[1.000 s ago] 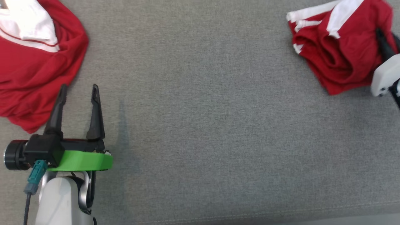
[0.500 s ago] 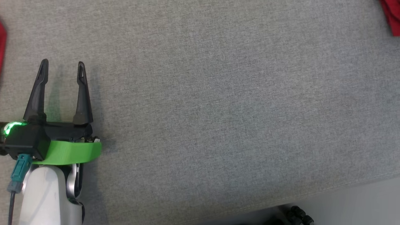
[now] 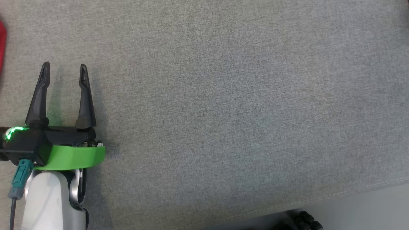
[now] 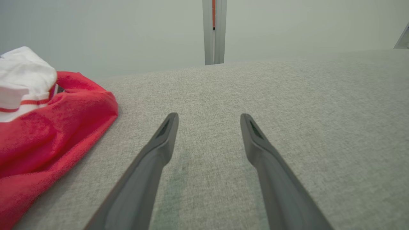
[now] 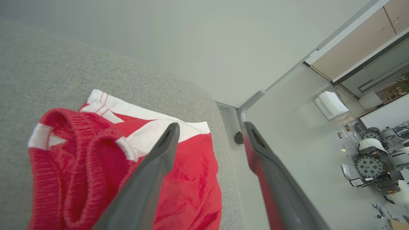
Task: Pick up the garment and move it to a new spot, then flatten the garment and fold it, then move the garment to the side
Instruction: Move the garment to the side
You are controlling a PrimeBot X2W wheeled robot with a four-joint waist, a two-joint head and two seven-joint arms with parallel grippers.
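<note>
Over the grey cushion (image 3: 223, 111), left tool (image 3: 63, 67) and right tool (image 5: 211, 127) stand spread, the right above the garment (image 5: 80, 166).

Bright even light; faint left end effector (image 3: 64, 65) shadow.

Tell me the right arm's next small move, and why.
Probably lift the right gripper straight up, clear of the red garment: its jaws stand apart, gripping nothing, and the garment lies folded near the corner of the grey surface, so the set-aside looks done. A straight lift should avoid snagging cloth.
</note>
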